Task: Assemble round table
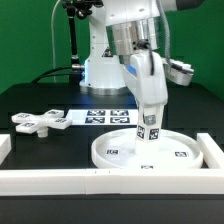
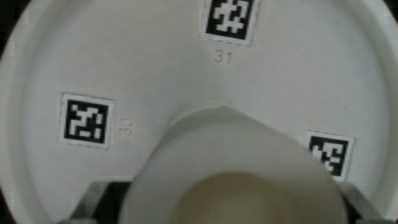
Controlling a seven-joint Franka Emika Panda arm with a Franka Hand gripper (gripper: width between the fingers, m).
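Disc [image 1: 120, 160] lies flat just beside the wall [image 1: 50, 180]. Base [image 1: 40, 122] sits well apart from the disc, toward the exterior view's left. Marker board [image 1: 108, 117] lies near the disc's far side. Leg [image 1: 150, 108] stands upright over the disc's middle, with gripper [image 1: 143, 68] fingers clamped on its top.

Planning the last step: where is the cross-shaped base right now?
The cross-shaped base lies flat on the table at the exterior view's left, next to the marker board and well clear of the round disc.
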